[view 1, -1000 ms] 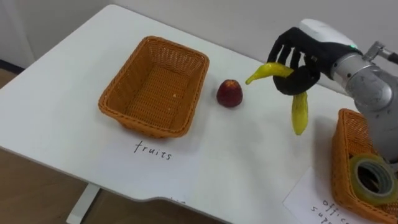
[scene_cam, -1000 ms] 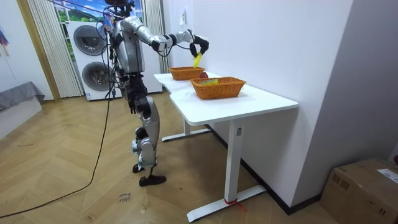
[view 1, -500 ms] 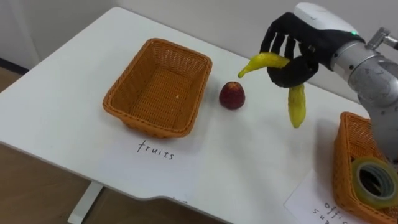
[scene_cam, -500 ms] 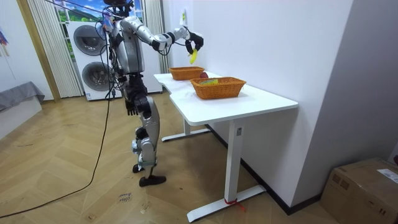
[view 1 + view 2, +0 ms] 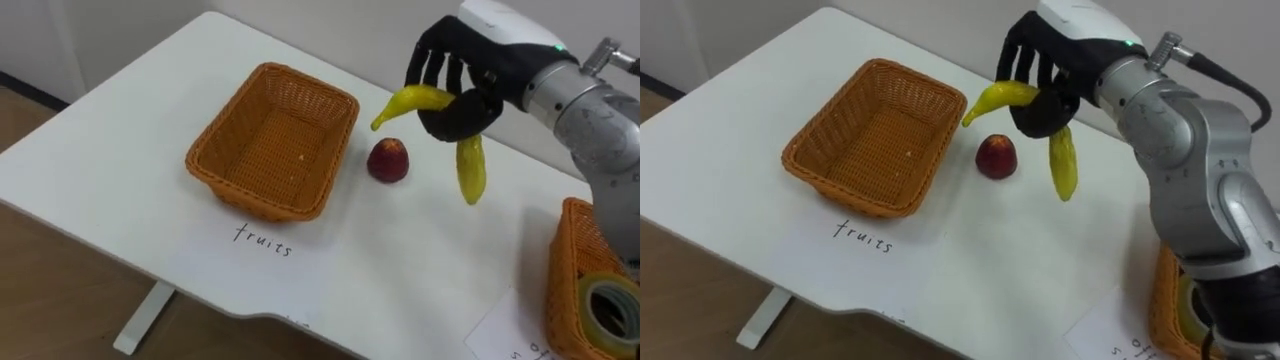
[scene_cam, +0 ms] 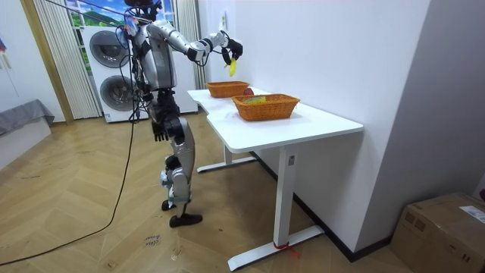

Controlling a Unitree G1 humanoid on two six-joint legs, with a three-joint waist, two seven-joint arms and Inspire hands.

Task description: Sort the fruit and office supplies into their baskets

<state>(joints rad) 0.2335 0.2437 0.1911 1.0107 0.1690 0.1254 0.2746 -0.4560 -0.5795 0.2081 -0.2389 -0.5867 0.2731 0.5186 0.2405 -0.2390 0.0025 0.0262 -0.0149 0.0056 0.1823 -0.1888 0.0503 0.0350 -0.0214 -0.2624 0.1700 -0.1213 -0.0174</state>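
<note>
Above the white surface (image 5: 130, 130), just beyond the far right corner of the empty fruit basket (image 5: 232, 120), the right hand (image 5: 455, 120) is held in the air with its fingers and thumb curled round a yellow banana (image 5: 470, 170). The banana is gripped near its middle: one end juts out of the hand toward the fruit basket, while the other end hangs down below the hand, clear of the surface. A red apple (image 5: 388, 160) is seen lying on the surface just beside the fruit basket's right wall, below the hand and apart from it. A handwritten label (image 5: 263, 240) is seen on the surface in front of the fruit basket. Well to the right of the fruit basket a second wicker basket (image 5: 560, 270) is placed, with a roll of tape (image 5: 610, 305) inside it and a sheet of paper (image 5: 505, 325) before it. From the room view, the robot is shown standing upright at the long front side of the surface, its right arm raised, its left hand (image 6: 160, 130) hanging by its hip.
</note>
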